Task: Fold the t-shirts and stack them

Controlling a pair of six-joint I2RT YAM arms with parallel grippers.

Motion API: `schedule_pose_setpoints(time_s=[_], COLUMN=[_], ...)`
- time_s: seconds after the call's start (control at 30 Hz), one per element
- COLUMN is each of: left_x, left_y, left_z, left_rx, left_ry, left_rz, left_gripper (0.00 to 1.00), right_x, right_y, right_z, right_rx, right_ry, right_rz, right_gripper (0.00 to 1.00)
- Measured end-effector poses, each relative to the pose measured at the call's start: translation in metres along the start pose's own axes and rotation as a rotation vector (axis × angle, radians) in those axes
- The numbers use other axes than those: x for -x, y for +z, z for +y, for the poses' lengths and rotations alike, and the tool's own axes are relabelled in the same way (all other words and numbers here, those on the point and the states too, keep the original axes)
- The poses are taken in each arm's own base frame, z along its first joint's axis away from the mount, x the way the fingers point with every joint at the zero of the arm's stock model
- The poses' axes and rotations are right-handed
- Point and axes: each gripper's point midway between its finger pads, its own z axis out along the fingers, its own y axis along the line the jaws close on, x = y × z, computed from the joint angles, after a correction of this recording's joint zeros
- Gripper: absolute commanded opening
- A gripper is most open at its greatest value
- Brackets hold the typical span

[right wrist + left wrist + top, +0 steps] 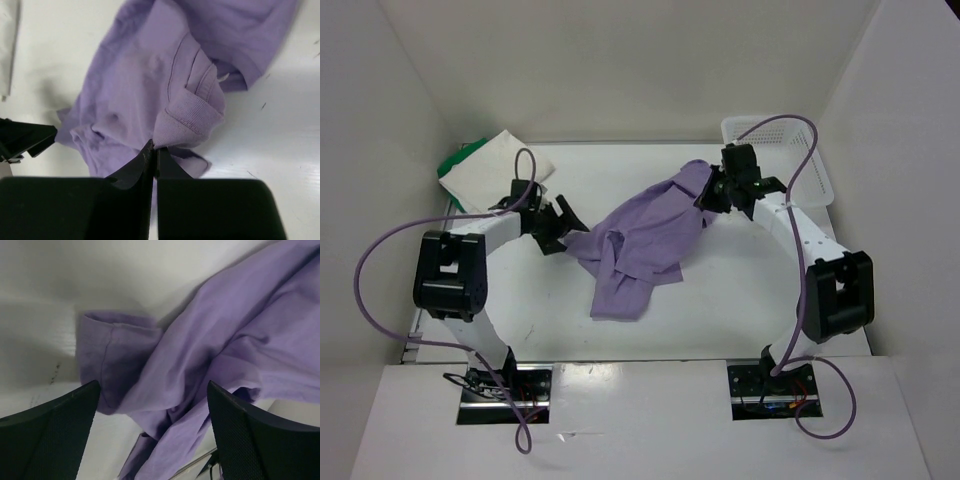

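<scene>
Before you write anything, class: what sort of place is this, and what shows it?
Probably a robotics lab test cell, not a home: plain white walls boxing in a white table, a left arm and right arm bolted at its near edge, and a crumpled purple t-shirt.

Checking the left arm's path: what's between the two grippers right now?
The purple shirt, lying crumpled, fills the stretch from the open left gripper to the right gripper, which pinches its edge. The top view shows it.
</scene>
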Motion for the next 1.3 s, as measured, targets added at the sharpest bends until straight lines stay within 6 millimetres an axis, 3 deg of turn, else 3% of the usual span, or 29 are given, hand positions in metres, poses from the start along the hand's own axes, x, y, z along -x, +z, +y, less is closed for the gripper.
schedule_pose_setpoints(time_s=[0.1,0.2,0.27,0.3,0.43,0.57,0.7,0.8,0.93,1.07,1.2,1.3], left_x=[-0.018,-0.018,-0.017,-0.016,-0.012,-0.011,-0.008,0.002,0.032,0.074,0.119,0.14], left_y=[0.012,0.014,0.014,0.015,0.017,0.018,0.011,-0.007,-0.043,-0.1,-0.189,-0.272], left_z=[0.007,0.008,0.01,0.011,0.009,0.003,-0.007,-0.026,-0.067,-0.116,-0.169,-0.188], left_rx=[0.033,0.043,0.052,0.056,0.051,0.036,0.013,-0.03,-0.117,-0.216,-0.344,-0.421], left_ry=[-0.003,0.006,0.009,0.008,0.01,0.024,0.041,0.064,0.1,0.126,0.178,0.202], left_rz=[0.06,0.059,0.051,0.046,0.024,0.014,-0.007,-0.054,-0.152,-0.282,-0.47,-0.633], left_gripper=[0.89,0.84,0.69,0.5,0.17,0.02,0.0,0.0,0.0,0.0,0.0,0.0], right_x=[-0.011,-0.01,-0.01,-0.011,-0.012,-0.014,-0.014,-0.013,-0.001,0.026,0.063,0.08], right_y=[0.003,0.002,0.002,0.002,0.001,0.0,-0.002,-0.009,-0.024,-0.054,-0.109,-0.165], right_z=[-0.007,-0.007,-0.008,-0.008,-0.006,-0.004,-0.001,0.003,0.016,0.038,0.078,0.104], right_rx=[-0.013,-0.009,-0.006,-0.004,0.008,0.019,0.033,0.049,0.077,0.124,0.241,0.344], right_ry=[0.001,0.0,0.0,0.0,0.0,0.002,0.001,0.0,-0.011,-0.032,-0.068,-0.113], right_rz=[0.044,0.046,0.048,0.05,0.058,0.067,0.07,0.07,0.049,-0.013,-0.129,-0.23], right_gripper=[0.03,0.03,0.04,0.04,0.04,0.05,0.05,0.05,0.05,0.05,0.05,0.05])
